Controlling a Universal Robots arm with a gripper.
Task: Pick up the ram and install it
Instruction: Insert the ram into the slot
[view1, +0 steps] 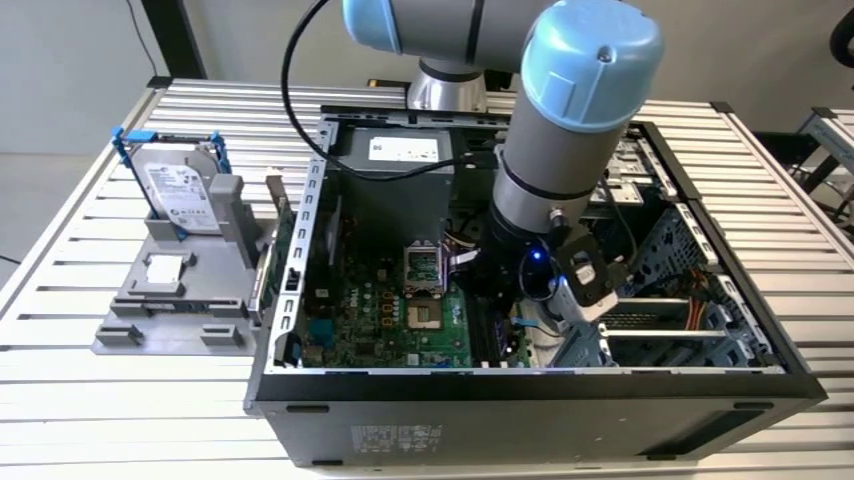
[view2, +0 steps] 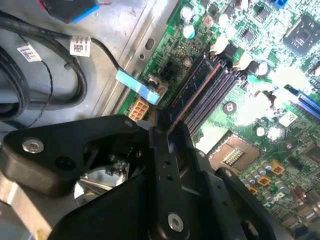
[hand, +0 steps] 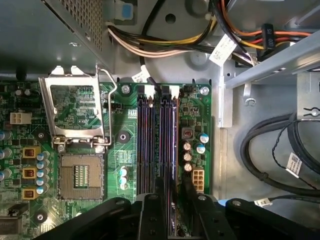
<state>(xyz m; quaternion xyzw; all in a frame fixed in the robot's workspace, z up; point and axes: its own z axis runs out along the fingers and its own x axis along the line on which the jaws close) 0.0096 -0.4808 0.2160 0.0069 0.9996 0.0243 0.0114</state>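
Pincer (hand: 170, 192) sits low over the memory slots (hand: 150, 135), fingers narrowly parted astride the ram (hand: 168, 140), which stands in a slot.

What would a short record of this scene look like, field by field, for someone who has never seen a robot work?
Setting: open grey metal computer case on a slatted metal table
Arm: grey-and-blue robot arm reaching down into the case
Gripper: black gripper low over the middle of the long black memory slots
Ram: long dark circuit-board stick, apparently standing in a slot under the gripper
Board: big green motherboard, processor socket empty
Aside: silver hard drive in a grey stand, exterior view's left
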